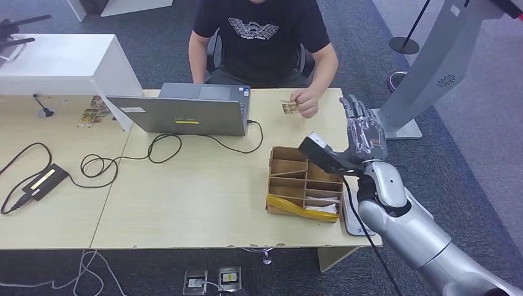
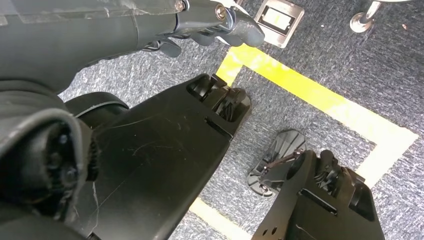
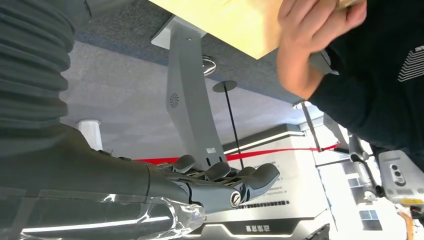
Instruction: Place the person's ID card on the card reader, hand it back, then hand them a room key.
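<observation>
**Right hand raised, card with person**

While the person's hand [image 1: 306, 102] holds the ID card [image 1: 288, 106] just above the table [image 1: 197, 197] beside the laptop [image 1: 191, 111], the right hand [image 1: 364, 132] is raised near the table's right edge, fingers stretched out, holding nothing. Cardboard organizer [image 1: 305, 184] sits just left of the right arm. Left hand [image 2: 220, 20] hangs over the floor, fingers open, empty.

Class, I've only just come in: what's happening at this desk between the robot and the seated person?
A person's hand holds a small card at the far edge of the desk, beside a laptop. The robot's right hand is raised with fingers apart and holds nothing, a little short of the card. A cardboard organiser sits near it. The left hand hangs over the floor.
</observation>
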